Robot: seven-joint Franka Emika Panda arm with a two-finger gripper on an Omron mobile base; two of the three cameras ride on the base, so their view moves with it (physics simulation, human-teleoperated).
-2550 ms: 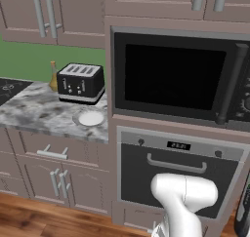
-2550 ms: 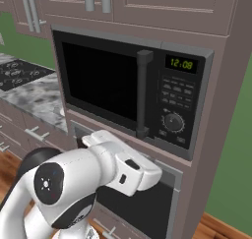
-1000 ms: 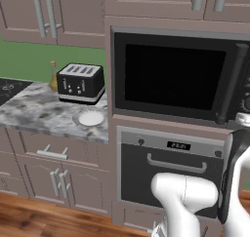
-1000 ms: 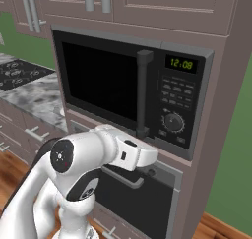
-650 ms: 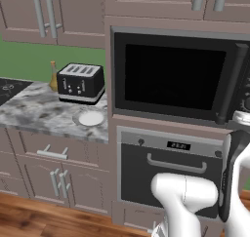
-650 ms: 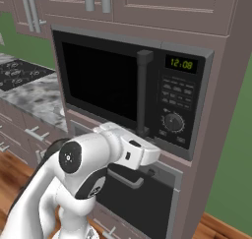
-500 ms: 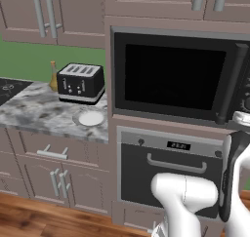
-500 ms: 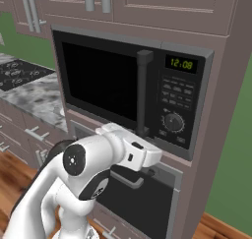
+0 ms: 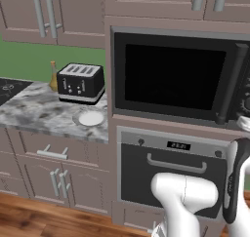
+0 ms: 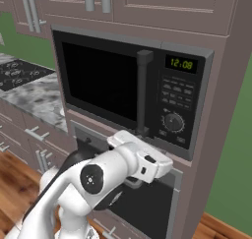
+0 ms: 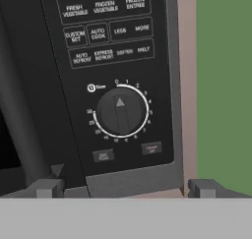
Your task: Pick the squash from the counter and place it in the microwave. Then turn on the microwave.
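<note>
The microwave [image 10: 103, 80] is built into the mauve cabinet wall, and its black glass door is shut behind the vertical bar handle [image 10: 142, 93]. Its side panel carries a green display [image 10: 180, 63], rows of buttons and a round knob [image 11: 120, 110]. My gripper [image 11: 125, 189] is open, its two fingertips wide apart with nothing between them, just below the panel and facing the knob. The white hand [image 10: 145, 162] hangs in front of the microwave's lower right corner. The squash is out of view. The marbled counter [image 9: 39, 114] lies to the left of the microwave [image 9: 171, 75].
On the counter stand a black toaster [image 9: 80, 82], an amber bottle [image 9: 52, 75] and a small white plate [image 9: 91, 118]. An oven [image 9: 171, 167] with a horizontal handle sits under the microwave. A black stovetop [image 10: 19, 73] is at the far left.
My hand has risen from in front of the oven toward the microwave's control panel and edged slightly right. The microwave door has stayed shut.
</note>
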